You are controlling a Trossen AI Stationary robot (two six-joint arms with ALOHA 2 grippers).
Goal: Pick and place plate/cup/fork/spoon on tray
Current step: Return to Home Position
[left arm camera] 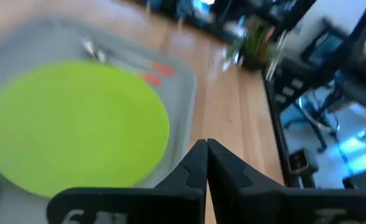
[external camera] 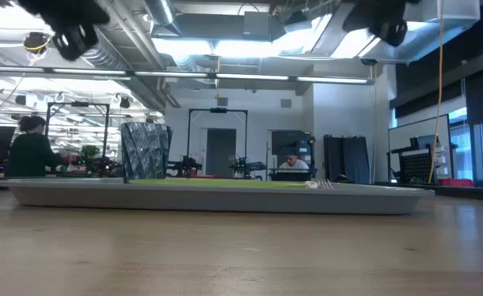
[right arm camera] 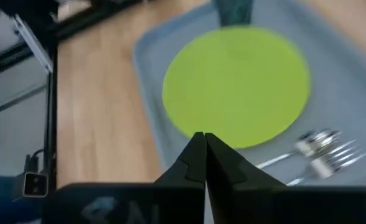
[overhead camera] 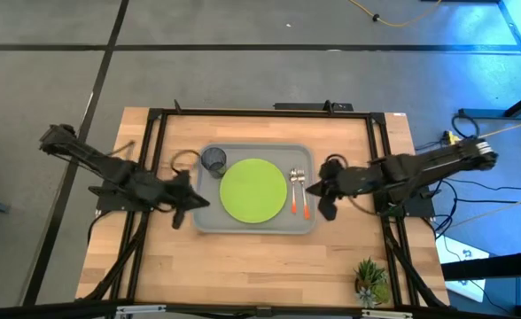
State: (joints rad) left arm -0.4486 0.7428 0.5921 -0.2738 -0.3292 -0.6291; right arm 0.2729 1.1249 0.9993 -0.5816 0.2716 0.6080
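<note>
The lime-green plate (overhead camera: 253, 190) lies in the middle of the light grey tray (overhead camera: 209, 221). The dark cup (overhead camera: 213, 160) stands on the tray's far left corner. The fork (overhead camera: 304, 192) and the spoon (overhead camera: 294, 190) lie side by side on the tray's right part, heads toward the far edge. My left gripper (overhead camera: 191, 202) is shut and empty, above the tray's left rim. My right gripper (overhead camera: 322, 190) is shut and empty, just right of the tray. In the left wrist view my left gripper (left arm camera: 206, 163) shows beside the plate (left arm camera: 71, 124); in the right wrist view my right gripper (right arm camera: 204, 155) shows at the plate's edge.
A small potted plant (overhead camera: 371, 279) stands at the table's near right corner. A black frame (overhead camera: 159, 133) runs along the table's left, far and right sides. A dark cable loop hangs on my left arm. People show in the room behind the table (external camera: 29, 148).
</note>
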